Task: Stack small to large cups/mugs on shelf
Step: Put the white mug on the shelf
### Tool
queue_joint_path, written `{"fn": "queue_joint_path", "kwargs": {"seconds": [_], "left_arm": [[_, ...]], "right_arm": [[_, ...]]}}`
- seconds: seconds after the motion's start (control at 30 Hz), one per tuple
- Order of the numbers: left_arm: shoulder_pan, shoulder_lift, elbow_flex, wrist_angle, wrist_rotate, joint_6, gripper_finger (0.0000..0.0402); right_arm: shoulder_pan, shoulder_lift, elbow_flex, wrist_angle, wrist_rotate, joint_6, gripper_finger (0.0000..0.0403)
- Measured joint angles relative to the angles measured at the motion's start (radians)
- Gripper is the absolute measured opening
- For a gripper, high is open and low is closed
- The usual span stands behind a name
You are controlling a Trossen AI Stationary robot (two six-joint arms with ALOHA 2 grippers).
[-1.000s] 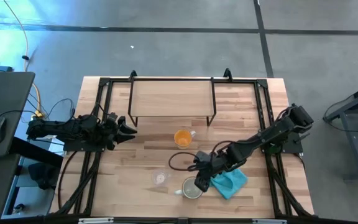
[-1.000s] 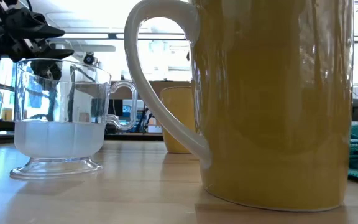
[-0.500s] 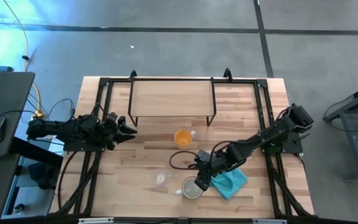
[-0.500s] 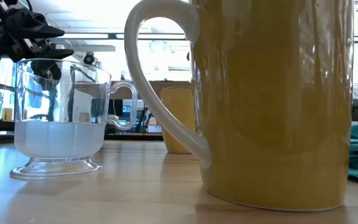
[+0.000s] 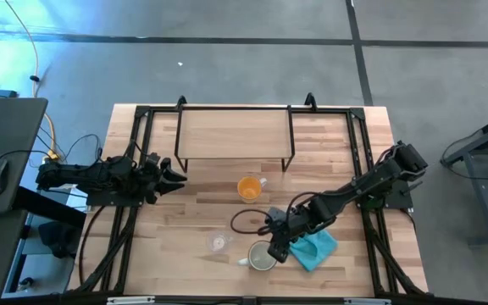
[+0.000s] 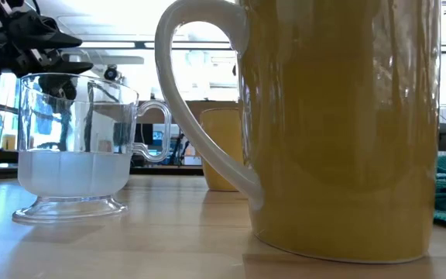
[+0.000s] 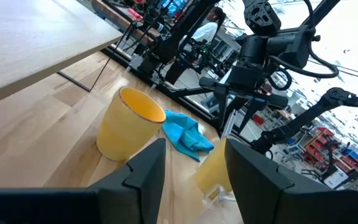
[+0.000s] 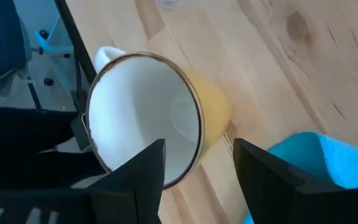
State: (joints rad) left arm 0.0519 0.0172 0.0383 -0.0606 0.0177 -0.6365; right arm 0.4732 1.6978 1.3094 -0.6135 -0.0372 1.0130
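Note:
The cream mug point(image 5: 261, 257) stands upright on its base near the table's near edge, its handle point(image 6: 196, 101) toward the left. My right gripper point(image 5: 276, 247) is open above its rim on the cloth side. In the right wrist view one finger point(image 8: 135, 177) is over the opening and the other point(image 8: 263, 174) is outside the wall. The clear glass cup point(image 5: 219, 243) stands left of the mug. The orange mug point(image 5: 249, 188) stands mid-table, before the shelf point(image 5: 235, 134). My left gripper point(image 5: 172, 176) waits open at the left, with the orange mug point(image 7: 129, 124) ahead of it. My right gripper point(image 8: 199, 146) straddles the cream mug's wall at the rim point(image 8: 199, 134), coming from above and slanting in from the table's right. Whether either finger touches the wall I cannot tell. The mug stands upright on the table.
A crumpled teal cloth point(image 5: 314, 248) lies right of the cream mug, under my right arm. A dark cable loop point(image 5: 242, 219) lies between the orange mug and the cream mug. Black frame rails point(image 5: 134, 152) run along both table sides. The shelf's board stands on thin black legs point(image 5: 288, 161).

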Motion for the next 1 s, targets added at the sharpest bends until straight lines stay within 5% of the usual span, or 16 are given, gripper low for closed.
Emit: {"fn": "queue_joint_path", "kwargs": {"seconds": [1.0], "left_arm": [[0.000,0.000,0.000,0.000,0.000,0.001,0.0154]], "right_arm": [[-0.004,-0.001,0.000,0.070,0.003,-0.032,0.0181]]}}
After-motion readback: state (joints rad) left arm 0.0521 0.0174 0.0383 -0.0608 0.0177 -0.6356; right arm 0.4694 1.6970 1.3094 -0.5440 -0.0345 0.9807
